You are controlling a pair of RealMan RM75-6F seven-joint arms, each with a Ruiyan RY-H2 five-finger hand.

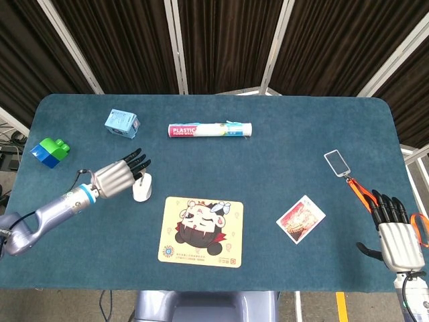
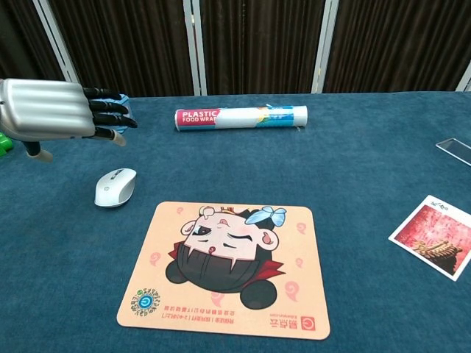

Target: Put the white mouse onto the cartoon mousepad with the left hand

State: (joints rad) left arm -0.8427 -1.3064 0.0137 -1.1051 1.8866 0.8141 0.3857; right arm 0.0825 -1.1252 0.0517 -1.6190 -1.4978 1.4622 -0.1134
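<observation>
Head view: we see a dark teal felt-like table (image 1: pixel 281 141). The left hand (image 1: pixel 119 176), metal-backed with black fingers, hangs flat with fingers stretched out and apart, holding nothing; its fingertips (image 1: pixel 142 163) reach just above the mouse (image 1: pixel 141 188). The mouse is white, smooth, oval, lying on the cloth just off the upper left corner of the mousepad (image 1: pixel 203 231), not on it. The mousepad is a flat tan rectangle with rounded corners and a printed cartoon face with black hair. The right hand (image 1: pixel 394 236) sits at the near right table edge, fingers straight and apart, empty. Elsewhere: a light blue box (image 1: pixel 121 123), a green and blue block (image 1: pixel 49 151), a wrap roll (image 1: pixel 210 129), a photo card (image 1: pixel 300 219), a clear tag (image 1: pixel 336 162) on an orange strap (image 1: pixel 362 193).

Chest view: we see the left hand (image 2: pixel 51 109) above the cloth, its ribbed silver back to the camera, fingers extended, nothing held. The mouse (image 2: pixel 115 187) lies below and right of it, glossy white with a grey wheel, apart from the hand. The mousepad (image 2: pixel 229 268) lies beside it, matte and thin. The wrap roll (image 2: pixel 241 117) is a printed cylinder lying behind. The photo card (image 2: pixel 434 237) lies at right.
</observation>
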